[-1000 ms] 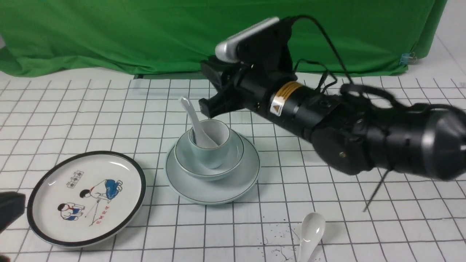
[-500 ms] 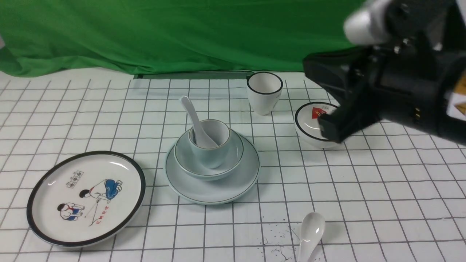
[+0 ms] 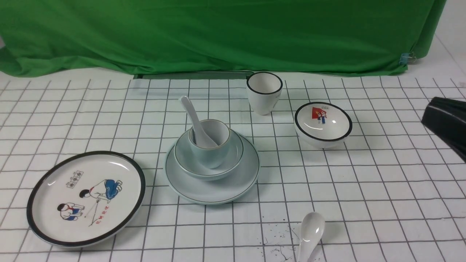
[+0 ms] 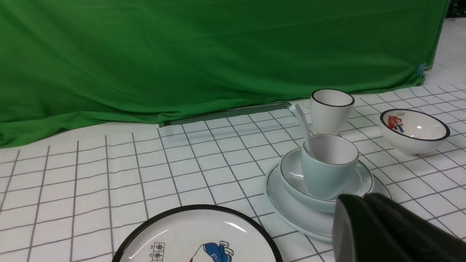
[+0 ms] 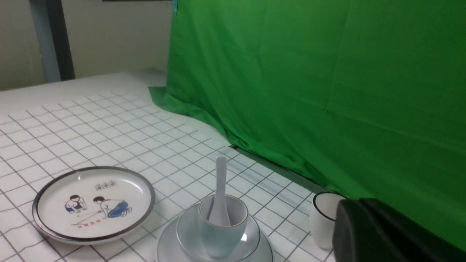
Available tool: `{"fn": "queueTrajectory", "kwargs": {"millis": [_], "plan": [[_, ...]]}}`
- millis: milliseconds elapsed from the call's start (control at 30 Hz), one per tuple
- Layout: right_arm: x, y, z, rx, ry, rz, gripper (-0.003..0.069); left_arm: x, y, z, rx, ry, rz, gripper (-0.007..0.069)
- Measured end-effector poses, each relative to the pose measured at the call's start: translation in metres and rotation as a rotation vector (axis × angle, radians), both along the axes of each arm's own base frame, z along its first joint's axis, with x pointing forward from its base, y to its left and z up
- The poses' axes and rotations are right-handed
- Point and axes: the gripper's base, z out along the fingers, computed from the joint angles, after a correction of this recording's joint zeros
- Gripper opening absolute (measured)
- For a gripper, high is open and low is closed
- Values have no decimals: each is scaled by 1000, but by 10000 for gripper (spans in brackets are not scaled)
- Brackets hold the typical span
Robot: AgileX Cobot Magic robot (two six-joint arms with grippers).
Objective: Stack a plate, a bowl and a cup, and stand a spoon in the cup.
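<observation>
Spoon point(image 3: 195, 120) upright in cup point(image 3: 209, 155), handle up and leftward; left fingers point(image 4: 382, 229) together, right fingers point(image 5: 378, 233) indeterminate.

Taking the stacked plate point(image 3: 218, 191) as centre in the front view, 10 through 12 o'clock is bare gridded tablecloth point(image 3: 109, 120), a wide way in. The spoon point(image 3: 196, 125) leans out of the cup point(image 3: 211, 156) toward 11. The cartoon plate point(image 3: 85, 198) lies just beside at 8. A white cup point(image 3: 264, 92) stands near at 1, a flag bowl point(image 3: 323, 123) at 2 and a loose spoon point(image 3: 309, 233) at 4, with 6 clear
</observation>
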Motion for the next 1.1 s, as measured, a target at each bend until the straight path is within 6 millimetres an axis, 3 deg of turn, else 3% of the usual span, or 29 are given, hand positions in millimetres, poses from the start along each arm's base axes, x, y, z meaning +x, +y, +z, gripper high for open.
{"fn": "queueTrajectory", "kwargs": {"millis": [167,367,567,933,1100], "plan": [[-3,-2,4,22,-29,2,48,0,0,0,1,0,1,-31],[-3,-2,1,35,-47,7,11,0,0,0,2,0,1,-31],[-10,-19,-51,33,-38,-71,11,0,0,0,2,0,1,-31],[-30,-75,-153,36,6,-609,11,0,0,0,1,0,1,-31],[-40,-84,-168,64,61,-740,11,0,0,0,1,0,1,-31]]}}
